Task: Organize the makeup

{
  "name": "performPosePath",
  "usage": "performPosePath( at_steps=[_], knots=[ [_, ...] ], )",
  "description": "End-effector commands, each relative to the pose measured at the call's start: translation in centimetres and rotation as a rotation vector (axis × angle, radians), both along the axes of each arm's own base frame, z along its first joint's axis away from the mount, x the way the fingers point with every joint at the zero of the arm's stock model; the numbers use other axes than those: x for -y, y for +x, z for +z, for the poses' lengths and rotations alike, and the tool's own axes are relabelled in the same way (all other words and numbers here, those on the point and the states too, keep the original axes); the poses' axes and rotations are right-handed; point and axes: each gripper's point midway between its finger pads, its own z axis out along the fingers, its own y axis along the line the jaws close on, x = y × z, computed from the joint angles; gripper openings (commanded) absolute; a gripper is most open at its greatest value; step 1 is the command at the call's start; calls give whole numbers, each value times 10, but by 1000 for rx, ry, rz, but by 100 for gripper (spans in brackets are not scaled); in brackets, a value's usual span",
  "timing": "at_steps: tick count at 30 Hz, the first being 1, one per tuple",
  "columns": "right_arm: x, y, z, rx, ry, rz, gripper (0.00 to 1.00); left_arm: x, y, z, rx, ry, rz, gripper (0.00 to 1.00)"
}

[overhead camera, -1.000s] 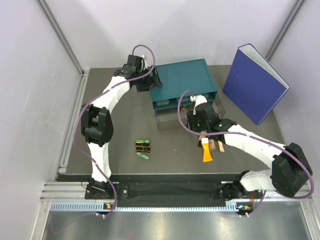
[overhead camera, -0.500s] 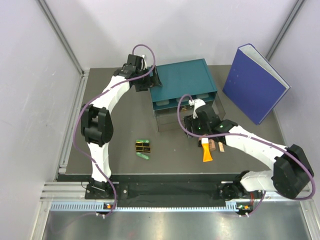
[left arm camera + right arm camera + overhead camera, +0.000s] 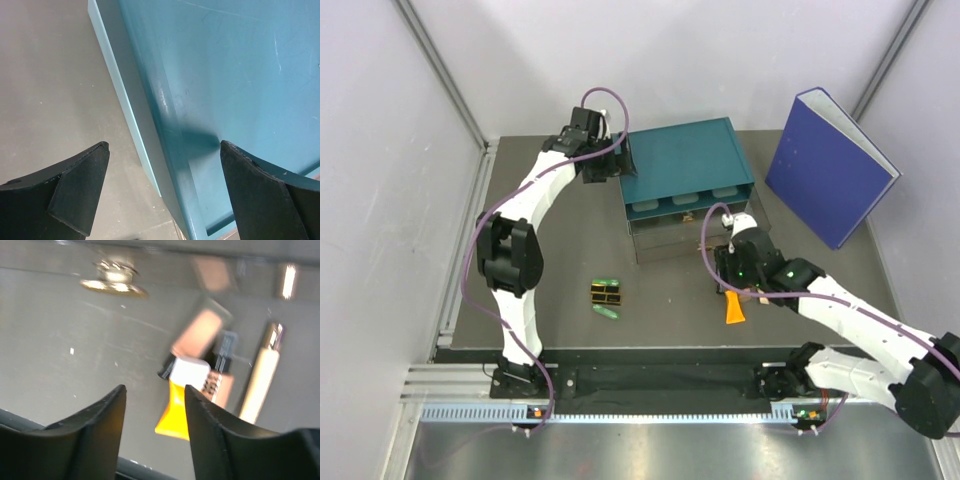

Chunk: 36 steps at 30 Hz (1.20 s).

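Left arm reaches to the far left corner of the teal rectangular drawer box (image 3: 685, 160). The left gripper (image 3: 164, 146) is spread wide astride the box edge, gripping nothing. Right arm is bent low before the box, with the right gripper (image 3: 155, 395) part-spread and empty above the makeup.

Count:
- Under it on the grey table (image 3: 540, 300): one orange squeeze tube with white cap (image 3: 176, 412) and at least two tan sticks (image 3: 262, 372), blurred.
- Well to the left: two green capsule-shaped pieces (image 3: 608, 313) flank a clump of black-and-gold cases (image 3: 607, 294), number unclear.

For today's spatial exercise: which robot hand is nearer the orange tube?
Right. Right hand sits just beside the orange tube; left hand is far off, at the teal box's edge.
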Motion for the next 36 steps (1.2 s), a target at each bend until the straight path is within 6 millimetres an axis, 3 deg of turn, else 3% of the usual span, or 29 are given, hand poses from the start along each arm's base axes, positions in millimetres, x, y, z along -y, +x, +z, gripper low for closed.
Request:
performPosePath(
  at_steps=[1, 6, 12, 19, 22, 23, 26, 29, 31, 36],
  knots=[
    [16, -8, 2, -33, -15, -122, 48, -8, -6, 32, 68, 8, 4, 96],
    [20, -21, -28, -162, -62, -182, 49, -9, -9, 27, 57, 12, 1, 97],
    [22, -28, -48, -229, -85, -215, 49, -9, -10, 24, 49, 19, -4, 97],
    [26, -42, -92, -337, -152, -205, 44, -9, -12, 21, 40, 25, -16, 97],
    [30, -45, -108, -370, -190, -216, 29, -10, -12, 20, 38, 36, -23, 97],
    [29, -44, -110, -373, -203, -209, 17, -10, -12, 20, 37, 38, -26, 97],
    [24, -41, -107, -368, -195, -185, 1, -10, -11, 21, 37, 42, -30, 97],
    [15, -45, -93, -364, -171, -118, 0, -9, -9, 21, 36, 44, -35, 97],
    [-4, -50, -79, -364, -109, -40, 0, -8, -7, 20, 38, 41, -35, 97],
    [-32, -56, -35, -313, -51, 142, 0, -5, -5, 17, 33, 29, -37, 97]
  ],
)
